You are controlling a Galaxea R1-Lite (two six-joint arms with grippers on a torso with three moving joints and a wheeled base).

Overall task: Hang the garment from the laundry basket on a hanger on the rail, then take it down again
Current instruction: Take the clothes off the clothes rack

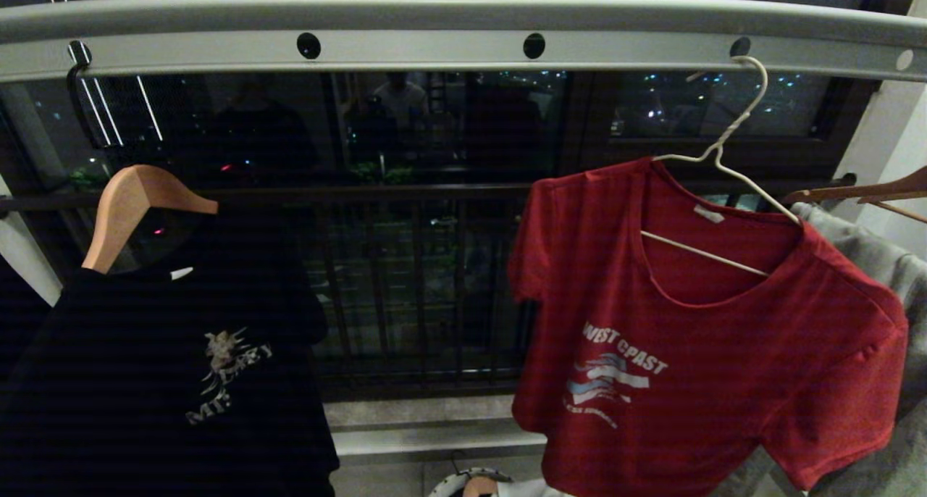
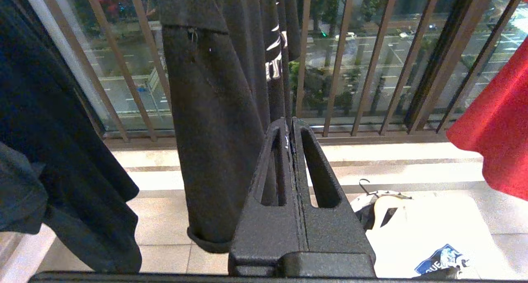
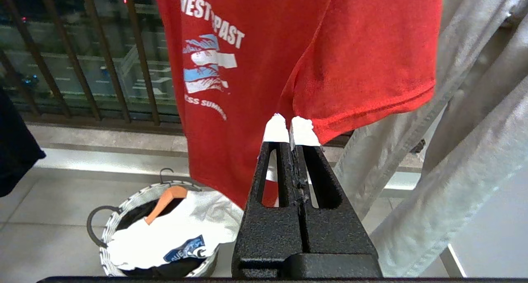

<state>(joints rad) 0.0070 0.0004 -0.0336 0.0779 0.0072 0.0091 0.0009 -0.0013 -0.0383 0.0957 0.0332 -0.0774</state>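
Observation:
The garment, a red T-shirt with white lettering, hangs tilted on the white wire hanger. The hanger's hook sits in a hole at the right of the grey rail. The laundry basket stands on the floor below, its rim just showing at the head view's lower edge. My right gripper is shut and empty, its white-tipped fingers level with the red shirt's sleeve hem. My left gripper is shut and empty beside a hanging dark garment. Neither arm shows in the head view.
A black printed T-shirt hangs on a wooden hanger at the rail's left. Grey clothing hangs right of the red shirt. A white T-shirt and a wooden hanger lie in the basket. Dark window railing bars stand behind.

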